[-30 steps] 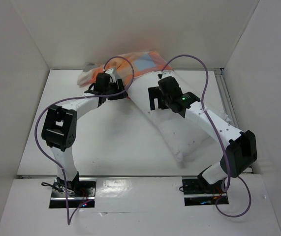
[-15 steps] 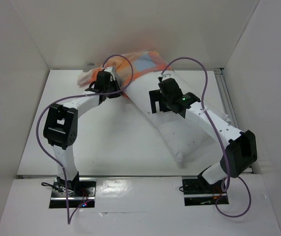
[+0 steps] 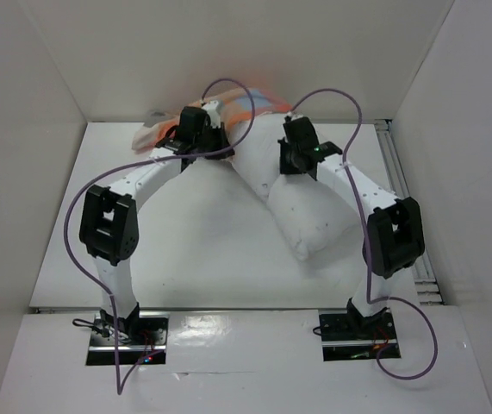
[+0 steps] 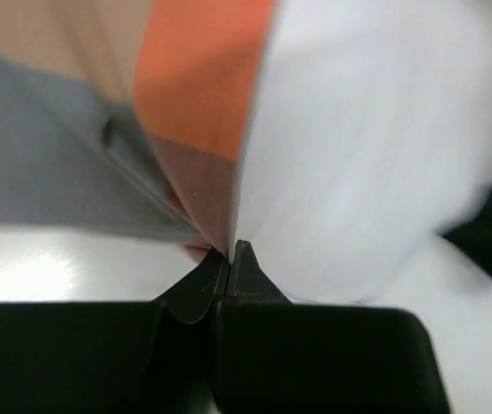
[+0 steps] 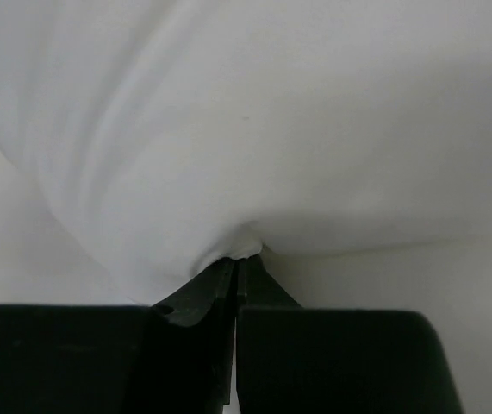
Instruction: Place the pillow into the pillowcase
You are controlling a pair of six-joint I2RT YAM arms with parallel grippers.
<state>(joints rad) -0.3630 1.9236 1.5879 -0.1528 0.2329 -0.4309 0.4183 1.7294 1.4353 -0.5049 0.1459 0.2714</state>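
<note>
The pillow (image 3: 310,211) lies slantwise across the worktop (image 3: 185,250). Its near end points toward the right arm's base and its far end reaches up toward the back wall (image 3: 228,52). It is plump and plain white, with a dent where the right arm comes down on it.

The right hand (image 5: 237,261) sits over the far half of the pillow. Its jaws are pressed together on a small pinch of the white cover, which puckers up between the tips.

The pillowcase (image 3: 258,99) is bunched at the very back of the worktop against the wall. From above it shows orange beside the pillow's far end and a paler fold further left. In the left wrist view its orange, dark red and grey checks hang right against the white of the pillow, the two cloths touching along one edge. How far the pillow goes inside, if at all, I cannot make out from here.

The left hand (image 4: 231,253) is closed on that edge of the pillowcase, gripping the thin cloth where the dark red check meets the pillow.

Both arms bend inward from their bases at the near edge, elbows out, and a purple cable (image 3: 228,84) loops above each wrist.
</note>
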